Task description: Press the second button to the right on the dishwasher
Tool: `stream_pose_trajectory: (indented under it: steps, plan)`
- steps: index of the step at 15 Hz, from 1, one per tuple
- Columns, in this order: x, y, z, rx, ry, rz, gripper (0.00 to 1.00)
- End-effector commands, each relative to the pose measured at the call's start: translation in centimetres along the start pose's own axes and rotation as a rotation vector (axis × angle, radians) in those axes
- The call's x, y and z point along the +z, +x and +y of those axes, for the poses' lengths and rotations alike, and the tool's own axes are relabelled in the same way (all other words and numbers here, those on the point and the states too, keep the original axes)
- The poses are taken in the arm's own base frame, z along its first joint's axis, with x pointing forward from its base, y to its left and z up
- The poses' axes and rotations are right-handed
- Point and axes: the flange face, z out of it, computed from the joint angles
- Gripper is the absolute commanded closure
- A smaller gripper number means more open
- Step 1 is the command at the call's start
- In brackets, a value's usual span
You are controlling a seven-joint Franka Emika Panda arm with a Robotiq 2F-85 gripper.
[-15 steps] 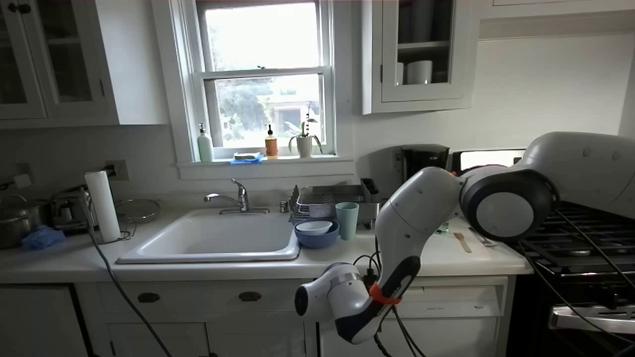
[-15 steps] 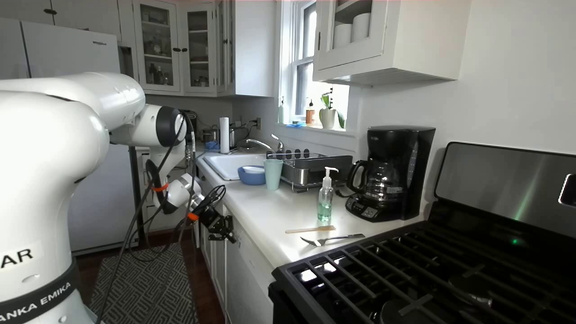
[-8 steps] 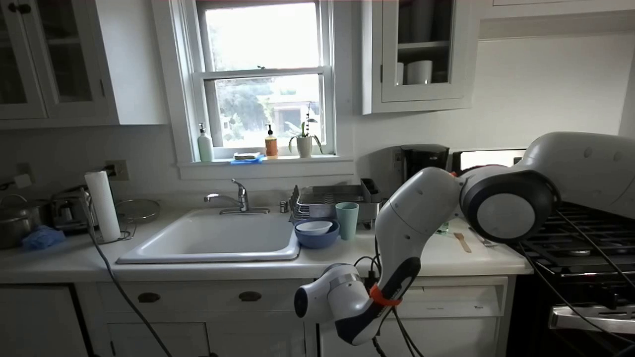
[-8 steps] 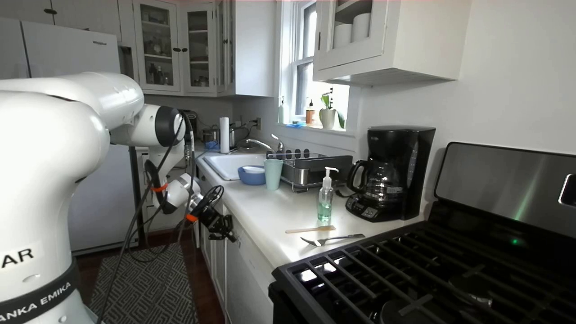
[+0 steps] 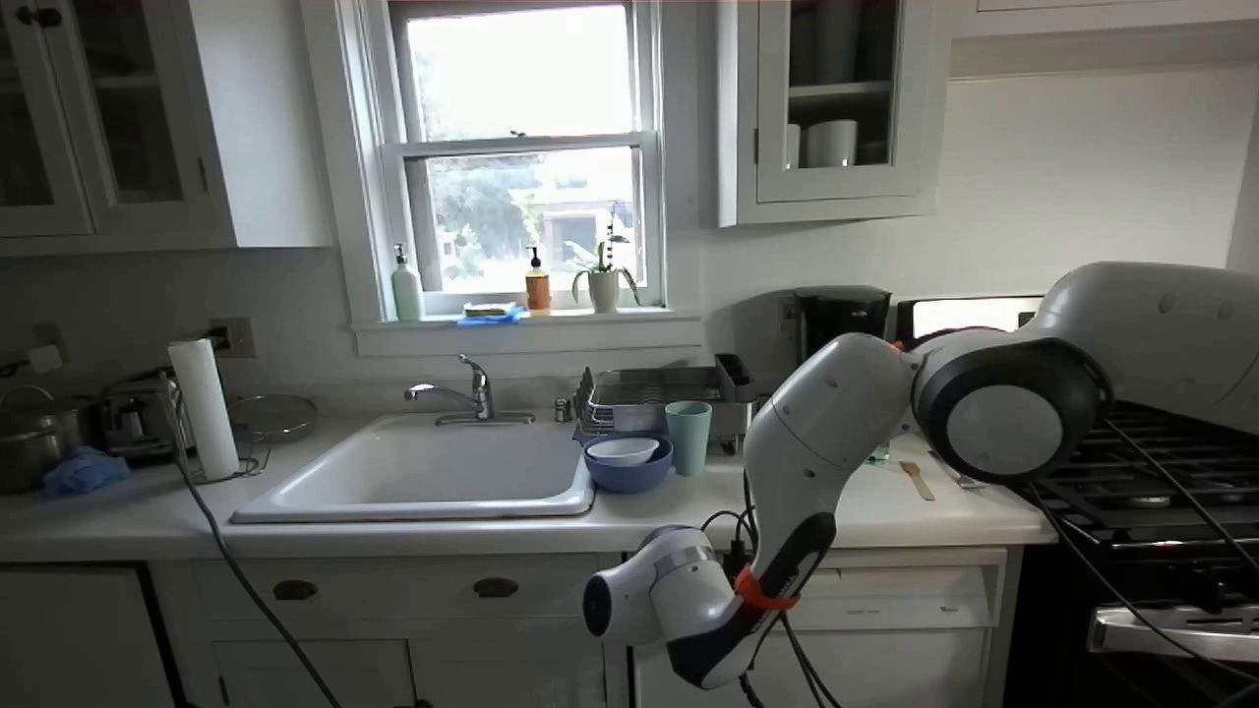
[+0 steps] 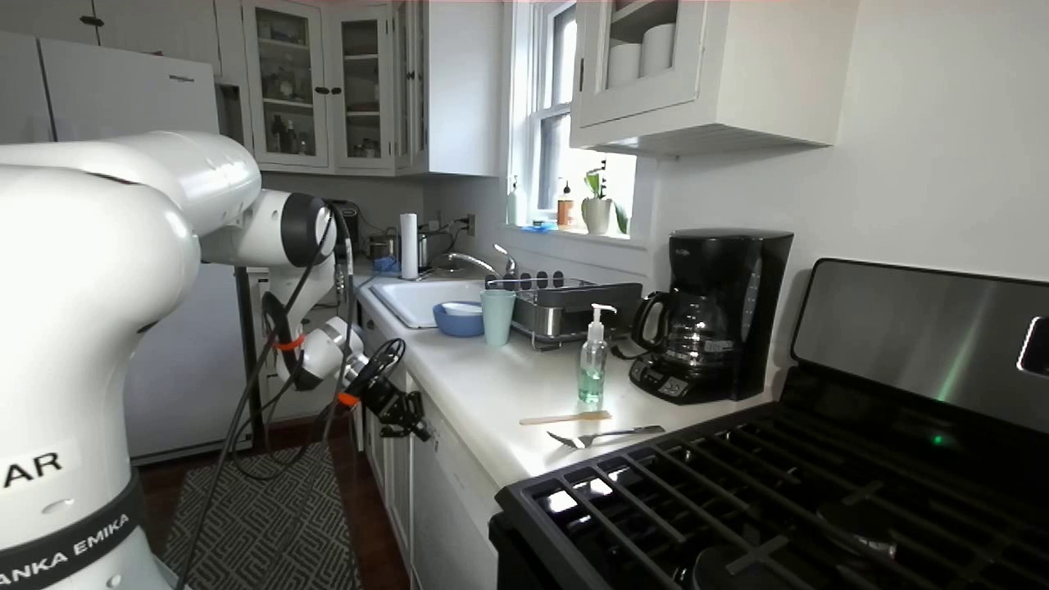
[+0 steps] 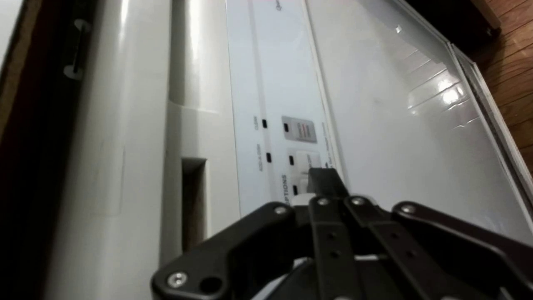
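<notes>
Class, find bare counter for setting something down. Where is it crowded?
Bare: the counter above the dishwasher, between the green cup, soap bottle, wooden utensil and front edge. Crowded: beside the dish rack, where cup and blue bowl stand; past the sink, among paper towels, toaster and pot.

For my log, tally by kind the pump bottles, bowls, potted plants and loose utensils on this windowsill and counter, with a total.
Pump bottles: 3 (mint bottle, amber bottle, clear bottle)
Bowls: 2 (blue bowl, white bowl)
Potted plant: 1
Utensils: 2 (wooden utensil, metal utensil)
Total: 8
</notes>
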Motion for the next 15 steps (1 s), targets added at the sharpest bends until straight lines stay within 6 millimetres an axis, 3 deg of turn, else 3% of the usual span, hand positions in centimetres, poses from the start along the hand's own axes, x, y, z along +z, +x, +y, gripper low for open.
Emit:
stream_pose_trajectory:
  steps: [1, 7, 11, 15]
  plan:
    - [1.0, 1.3, 0.2, 0.021, -0.053, 0.14, 1.0]
    - [1.3, -0.2, -1.0, 0.033, -0.007, 0.154, 1.0]
    - [-1.0, -1.7, -1.5, -0.065, 0.106, 0.136, 1.0]
    - [-4.6, -3.7, -1.8, -0.168, 0.216, 0.115, 1.0]
